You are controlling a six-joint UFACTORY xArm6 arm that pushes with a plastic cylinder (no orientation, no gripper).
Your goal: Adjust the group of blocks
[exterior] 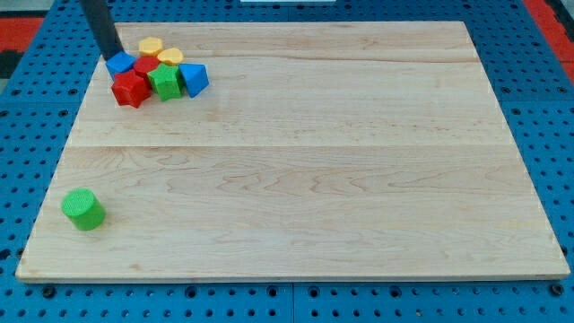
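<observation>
A tight group of blocks sits at the view's top left of the wooden board (305, 152). It holds a blue block (121, 64), a red block (130, 89), a second red block (146, 68), a green block (165, 82), a blue triangular block (195, 79) and two yellow blocks (150, 46) (170, 58). My dark rod comes down from the view's top left. My tip (111, 56) touches the blue block at the group's left edge. A green cylinder (83, 209) stands alone at the view's bottom left.
The board lies on a blue perforated base (18, 179). A red area (22, 31) shows at the view's top left and another red area (549, 18) at the top right corner.
</observation>
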